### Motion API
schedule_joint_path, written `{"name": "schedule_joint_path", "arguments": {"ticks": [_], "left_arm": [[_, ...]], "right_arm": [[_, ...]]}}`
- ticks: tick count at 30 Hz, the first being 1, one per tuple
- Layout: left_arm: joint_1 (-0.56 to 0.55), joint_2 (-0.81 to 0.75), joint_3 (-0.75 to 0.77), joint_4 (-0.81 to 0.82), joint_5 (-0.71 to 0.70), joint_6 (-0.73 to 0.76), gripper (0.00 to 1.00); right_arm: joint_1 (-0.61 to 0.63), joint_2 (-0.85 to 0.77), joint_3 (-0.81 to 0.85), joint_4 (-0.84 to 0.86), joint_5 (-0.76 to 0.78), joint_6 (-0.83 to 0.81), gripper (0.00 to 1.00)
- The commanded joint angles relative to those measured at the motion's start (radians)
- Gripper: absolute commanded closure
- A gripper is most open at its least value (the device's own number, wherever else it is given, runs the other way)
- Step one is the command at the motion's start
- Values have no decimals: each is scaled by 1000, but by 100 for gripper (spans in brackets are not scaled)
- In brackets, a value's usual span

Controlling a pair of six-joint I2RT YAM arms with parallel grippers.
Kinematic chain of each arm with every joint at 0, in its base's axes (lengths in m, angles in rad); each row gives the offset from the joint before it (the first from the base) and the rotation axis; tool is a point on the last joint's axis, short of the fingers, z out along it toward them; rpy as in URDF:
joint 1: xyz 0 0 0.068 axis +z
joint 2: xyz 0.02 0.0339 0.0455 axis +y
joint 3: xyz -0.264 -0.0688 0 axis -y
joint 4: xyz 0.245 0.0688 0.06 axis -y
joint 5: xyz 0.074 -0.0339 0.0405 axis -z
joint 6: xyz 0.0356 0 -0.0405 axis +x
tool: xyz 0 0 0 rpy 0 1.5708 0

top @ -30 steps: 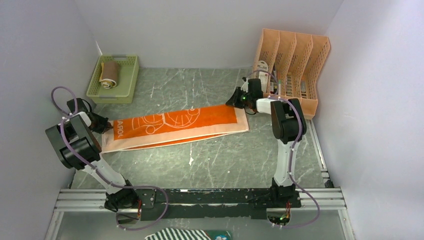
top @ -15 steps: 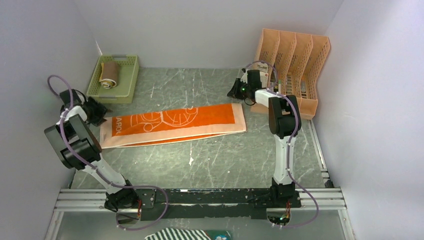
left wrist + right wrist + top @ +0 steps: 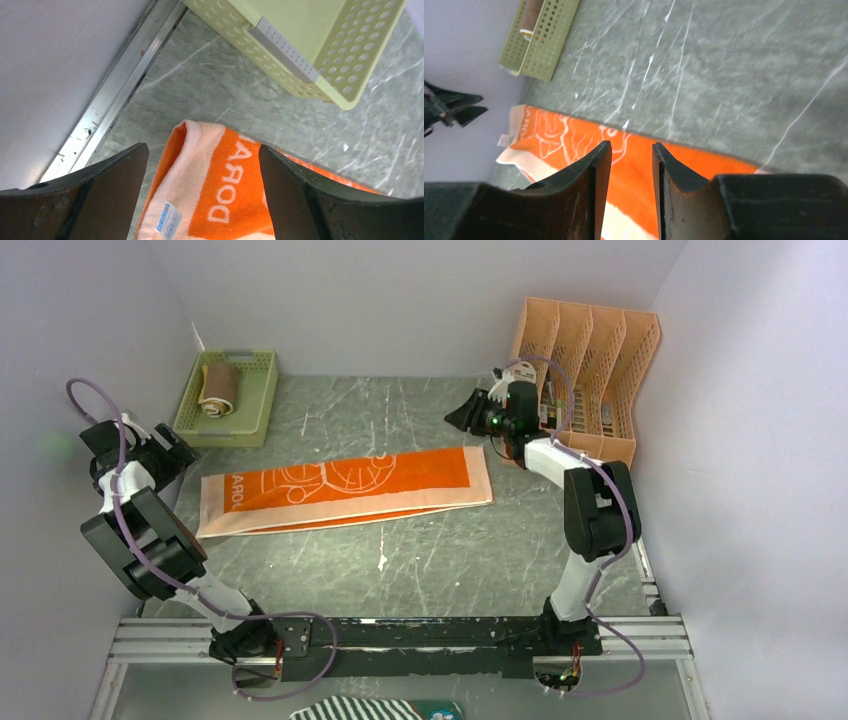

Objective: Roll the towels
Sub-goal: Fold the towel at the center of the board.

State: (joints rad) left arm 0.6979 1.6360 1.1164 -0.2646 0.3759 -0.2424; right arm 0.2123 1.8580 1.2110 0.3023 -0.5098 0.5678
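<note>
Backed off the orange towel (image 3: 345,485), my left gripper (image 3: 201,150) gapes wide and my right gripper (image 3: 630,146) sits narrow, both empty. It looks limp and light; I'd pinch its hem near the table's left edge.

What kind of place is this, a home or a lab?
Likely a robotics lab cell: two arms bolted to an aluminium rail, white walls boxing the tabletop, an orange towel laid out.
</note>
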Motion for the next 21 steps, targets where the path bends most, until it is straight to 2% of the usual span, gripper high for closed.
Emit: {"name": "schedule_joint_path", "arguments": {"ticks": [1, 5, 9, 12, 17, 21], "left_arm": [[9, 73, -20, 47, 53, 182, 9], [-8, 155, -38, 23, -14, 274, 13], [-82, 138, -94, 37, -124, 298, 19], [-152, 28, -126, 81, -165, 247, 20], [-272, -231, -134, 96, -178, 121, 19], [-287, -361, -182, 56, -108, 24, 22]], "right_arm": [[-3, -76, -155, 111, -58, 58, 64], [-2, -116, -226, 140, -95, 72, 64], [-2, -111, -247, 153, -116, 75, 64], [25, -111, -234, 137, -112, 37, 65], [166, -108, -128, 12, -46, -100, 71], [300, -52, -54, -50, -75, -151, 78]]}}
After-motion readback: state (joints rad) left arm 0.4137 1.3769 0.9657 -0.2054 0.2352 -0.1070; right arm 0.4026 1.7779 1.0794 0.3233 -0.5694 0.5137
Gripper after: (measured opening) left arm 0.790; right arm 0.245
